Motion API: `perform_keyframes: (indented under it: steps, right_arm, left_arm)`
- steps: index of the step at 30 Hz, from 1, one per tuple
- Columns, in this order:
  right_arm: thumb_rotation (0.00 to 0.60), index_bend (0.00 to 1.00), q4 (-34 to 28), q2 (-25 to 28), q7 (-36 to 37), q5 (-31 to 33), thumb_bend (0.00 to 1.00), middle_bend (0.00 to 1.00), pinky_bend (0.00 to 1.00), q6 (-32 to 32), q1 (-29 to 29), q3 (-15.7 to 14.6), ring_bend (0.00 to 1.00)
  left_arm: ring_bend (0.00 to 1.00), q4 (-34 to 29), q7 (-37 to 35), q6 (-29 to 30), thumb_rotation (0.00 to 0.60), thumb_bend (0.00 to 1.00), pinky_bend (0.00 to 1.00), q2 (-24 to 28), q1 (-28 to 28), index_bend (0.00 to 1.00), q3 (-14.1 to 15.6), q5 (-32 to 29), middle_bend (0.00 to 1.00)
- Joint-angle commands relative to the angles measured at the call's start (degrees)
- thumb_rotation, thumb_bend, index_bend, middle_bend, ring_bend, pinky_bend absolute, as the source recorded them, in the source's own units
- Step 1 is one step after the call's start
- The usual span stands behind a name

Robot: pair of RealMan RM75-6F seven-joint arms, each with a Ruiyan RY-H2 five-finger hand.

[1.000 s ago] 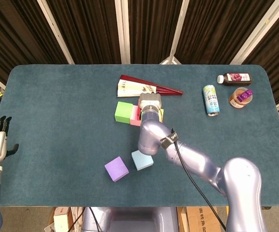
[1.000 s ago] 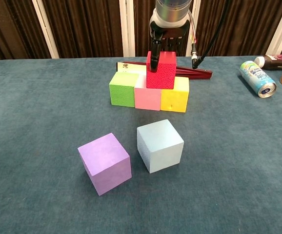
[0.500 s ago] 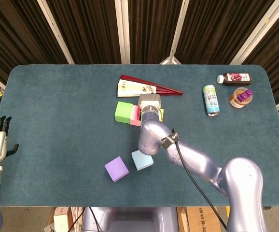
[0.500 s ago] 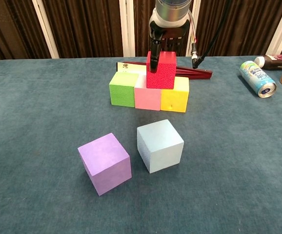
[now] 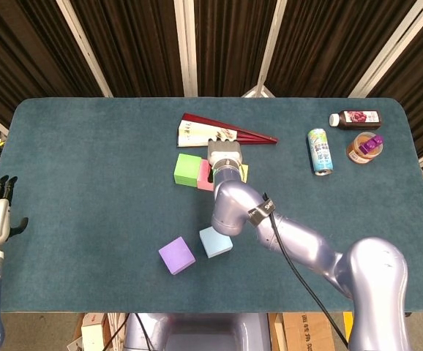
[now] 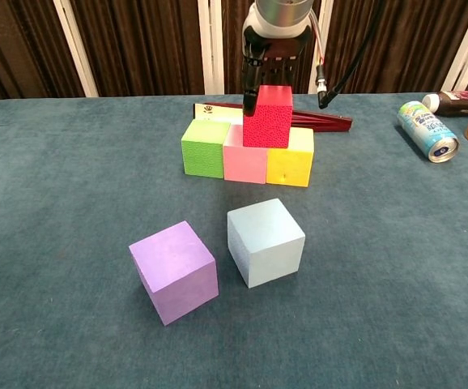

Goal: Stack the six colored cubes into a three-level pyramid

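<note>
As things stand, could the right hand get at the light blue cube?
Probably yes. The right hand sits just above the red cube, and the light blue cube stands apart on bare table with its top uncovered.

No lettering can be read anywhere. The can (image 6: 427, 130) at three o'clock on the desk (image 6: 56, 203) carries printing too small to make out, as does the label of the bottle (image 5: 355, 118) lying beyond it. The folded fan (image 5: 211, 133) at twelve o'clock shows small marks, illegible.
</note>
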Motion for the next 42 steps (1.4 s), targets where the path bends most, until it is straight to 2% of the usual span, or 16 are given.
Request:
perform_keyframes:
  steps: [1, 9, 12, 16, 19, 22, 25, 31, 36, 39, 42]
  right_arm:
    - [0.6, 0.0, -3.4, 1.8, 2.0, -0.5, 0.33, 0.04, 0.0, -0.4, -1.3, 1.1, 0.0]
    - [0.6, 0.0, -16.7, 9.2, 6.5, -1.7, 0.33, 0.04, 0.0, 1.5, -6.0, 2.8, 0.0]
    - [0.6, 0.0, -23.7, 13.0, 10.8, -4.9, 0.33, 0.04, 0.0, 0.8, -10.0, 3.5, 0.0]
    - [0.6, 0.0, -34.0, 18.7, 18.5, -13.8, 0.33, 0.04, 0.0, -1.1, -17.9, 3.0, 0.0]
    - [0.6, 0.0, -39.1, 21.9, 23.7, -20.7, 0.34, 0.04, 0.0, -2.1, -23.5, 2.7, 0.0]
    - [0.6, 0.0, -44.6, 25.4, 31.2, -30.3, 0.33, 0.04, 0.0, -3.3, -31.1, 1.7, 0.0]
    - [0.6, 0.0, -47.9, 27.9, 37.0, -37.8, 0.33, 0.04, 0.0, -3.5, -36.9, 0.1, 0.0]
    - [0.6, 0.0, -51.3, 31.8, 45.9, -53.8, 0.34, 0.04, 0.0, -3.9, -46.4, -6.0, 0.0]
    - [0.6, 0.0, -50.9, 32.1, 56.0, -70.3, 0.33, 0.05, 0.0, -2.4, -53.5, -11.7, 0.0]
    - [0.6, 0.0, -50.2, 32.4, 62.1, -78.2, 0.33, 0.04, 0.0, -1.0, -57.8, -14.8, 0.0]
    - [0.6, 0.0, -48.9, 32.5, 69.2, -86.9, 0.33, 0.04, 0.0, 2.0, -63.3, -19.5, 0.0]
  left_arm:
    - [0.0, 0.1, 0.0, -0.1, 0.6, 0.36, 0.0, -0.1, -0.1, 0.08, 0.0, 0.1, 0.02]
    - [0.0, 0.6, -0.7, 0.7, 0.6, 0.36, 0.0, -0.3, 0.0, 0.08, 0.1, 1.2, 0.02]
    - [0.0, 1.0, -1.7, 1.4, 0.6, 0.36, 0.0, -0.4, 0.1, 0.07, 0.2, 2.4, 0.02]
    - [0.0, 1.3, -3.0, 2.0, 0.6, 0.36, 0.0, -0.4, 0.3, 0.07, 0.5, 3.8, 0.02]
    - [0.0, 1.3, -3.8, 2.3, 0.6, 0.36, 0.0, -0.3, 0.4, 0.07, 0.5, 4.4, 0.02]
    - [0.0, 1.4, -5.3, 2.7, 0.6, 0.36, 0.0, -0.2, 0.5, 0.07, 0.6, 5.6, 0.01]
    - [0.0, 1.8, -6.3, 3.4, 0.6, 0.36, 0.0, -0.3, 0.6, 0.07, 0.7, 6.7, 0.01]
    - [0.0, 2.3, -8.2, 4.0, 0.6, 0.35, 0.0, -0.4, 0.7, 0.06, 1.1, 8.7, 0.0]
    - [0.0, 3.2, -9.6, 4.6, 0.6, 0.35, 0.0, -0.9, 0.7, 0.06, 1.3, 10.2, 0.0]
    - [0.0, 3.7, -10.7, 4.7, 0.6, 0.35, 0.0, -1.0, 0.7, 0.06, 1.4, 11.0, 0.0]
    - [0.0, 3.8, -12.7, 4.7, 0.6, 0.33, 0.0, -0.9, 0.7, 0.06, 1.6, 12.1, 0.0]
